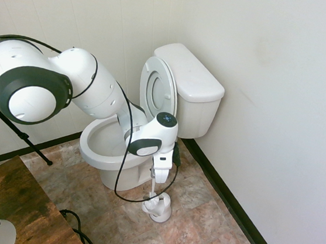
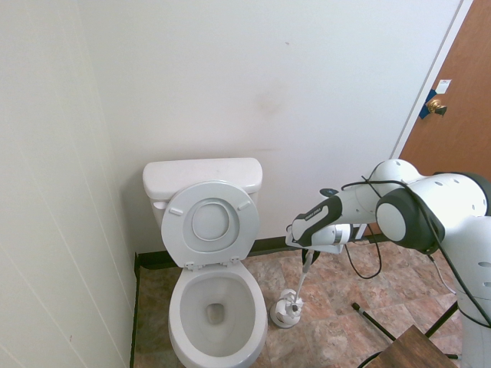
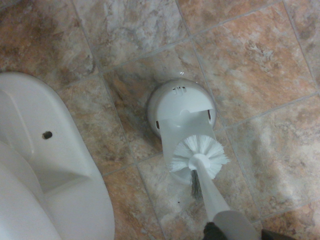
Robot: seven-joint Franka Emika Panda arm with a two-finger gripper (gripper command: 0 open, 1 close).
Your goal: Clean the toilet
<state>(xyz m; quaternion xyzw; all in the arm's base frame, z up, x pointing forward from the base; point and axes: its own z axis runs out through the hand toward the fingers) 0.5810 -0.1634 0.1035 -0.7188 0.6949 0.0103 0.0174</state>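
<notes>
Toilet (image 2: 216,307) beside end effector (image 2: 308,255), apart.

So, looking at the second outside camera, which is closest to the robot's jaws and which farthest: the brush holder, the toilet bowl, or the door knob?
1. Brush holder, on the floor just below the gripper.
2. Toilet bowl, further off, toward the side wall.
3. Door knob, farthest, high on the brown door.
</notes>
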